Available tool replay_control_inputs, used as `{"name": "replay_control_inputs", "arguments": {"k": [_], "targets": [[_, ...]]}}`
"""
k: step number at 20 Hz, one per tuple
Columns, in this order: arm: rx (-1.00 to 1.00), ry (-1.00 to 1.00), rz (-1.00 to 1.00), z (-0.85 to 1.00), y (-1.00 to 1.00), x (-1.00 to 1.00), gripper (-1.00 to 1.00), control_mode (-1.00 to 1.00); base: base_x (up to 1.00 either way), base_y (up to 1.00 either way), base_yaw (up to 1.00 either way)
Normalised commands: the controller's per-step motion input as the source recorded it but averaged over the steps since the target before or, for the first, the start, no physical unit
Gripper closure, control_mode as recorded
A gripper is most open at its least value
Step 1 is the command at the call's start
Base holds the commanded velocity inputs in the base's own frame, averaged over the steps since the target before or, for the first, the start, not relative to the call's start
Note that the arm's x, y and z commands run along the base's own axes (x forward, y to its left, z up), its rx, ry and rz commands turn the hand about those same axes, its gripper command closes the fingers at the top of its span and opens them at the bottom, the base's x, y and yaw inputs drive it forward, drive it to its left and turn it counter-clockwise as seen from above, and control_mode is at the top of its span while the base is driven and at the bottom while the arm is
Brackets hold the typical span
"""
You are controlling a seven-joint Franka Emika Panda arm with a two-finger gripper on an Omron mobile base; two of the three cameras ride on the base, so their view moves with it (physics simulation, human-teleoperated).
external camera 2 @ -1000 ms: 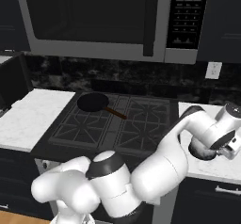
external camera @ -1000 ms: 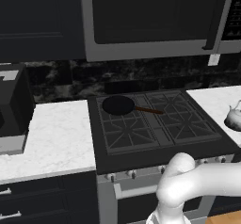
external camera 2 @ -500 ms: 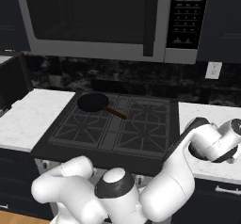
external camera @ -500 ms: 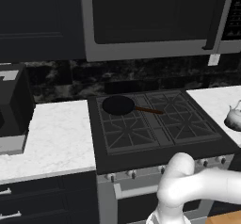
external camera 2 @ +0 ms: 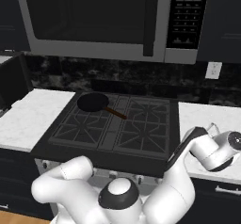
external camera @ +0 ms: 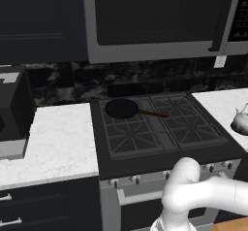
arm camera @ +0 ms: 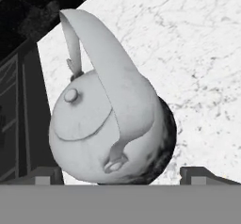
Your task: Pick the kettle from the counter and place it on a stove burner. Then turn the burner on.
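Silvery round kettle [arm camera: 106, 129], arched handle

The white arm rises from the base at about six o'clock in the right base view, bends at a dark-jointed elbow and reaches out toward four o'clock, its wrist ending near the frame's right edge. In the left base view the same arm crosses the lower right, running off toward four o'clock. In the hand view the gripper [arm camera: 120, 175] stands wide open, its two dark fingertips [arm camera: 44, 174] set far apart at the bottom.
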Motion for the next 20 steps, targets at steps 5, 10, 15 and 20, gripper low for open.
{"name": "replay_control_inputs", "arguments": {"k": [5,10,15,20], "targets": [[0.05,0.0,0.0,0.0,-0.35,0.17,-1.0,-1.0,0.0,0.0,0.0],[0.05,0.0,0.0,0.0,-0.26,0.23,-1.0,-1.0,0.0,0.0,0.0],[0.01,-0.01,0.0,-0.09,-0.03,0.17,-1.0,-1.0,0.0,0.0,0.0],[0.0,-0.06,0.0,-0.3,0.18,0.0,1.0,-1.0,0.0,0.0,0.0]]}}
